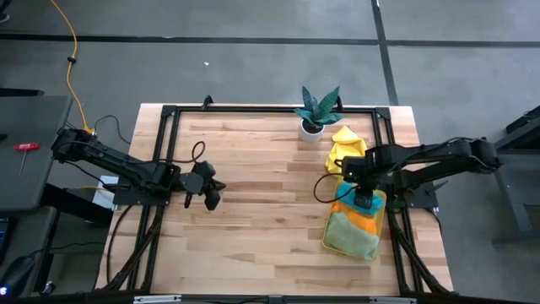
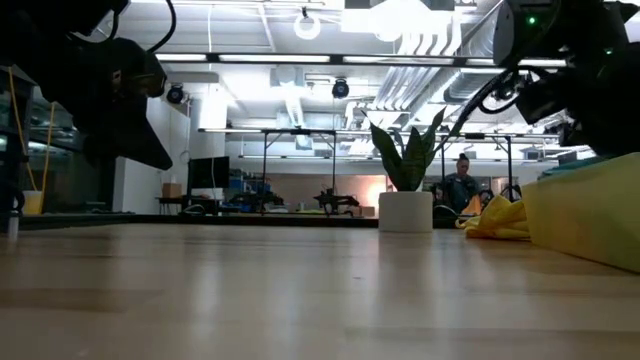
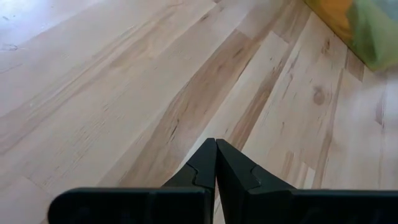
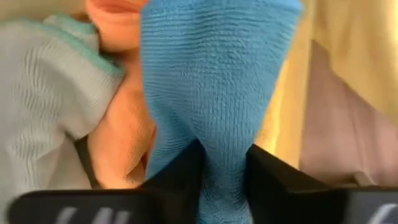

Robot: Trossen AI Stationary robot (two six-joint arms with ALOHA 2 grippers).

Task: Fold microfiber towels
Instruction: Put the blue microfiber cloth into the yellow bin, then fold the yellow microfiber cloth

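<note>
Teal towel (image 4: 214,81) is pinched between the right gripper (image 4: 224,171) fingers, bunched into a narrow neck at the tips and fanning out beyond them. Orange towel (image 4: 124,137) and pale green towel (image 4: 43,99) sit right beside it in the wrist view.

Right arm reaches in from the right edge of the desk (image 1: 253,211), elbow bent, wrist pitched down over the yellow tray (image 1: 376,199) at the right side. In the tray: pale green towel at the near end, orange above it, teal under the gripper.

Left gripper (image 3: 216,163): fingers fully closed, tips touching, holding nothing, hovering above bare wood. Left arm extends from the left edge, low and roughly level, stopping left of desk centre, well apart from the tray.

Farther back: crumpled yellow towel (image 1: 346,145) lies on the desk just beyond the tray, beside the potted plant (image 1: 316,112) near the far edge.
</note>
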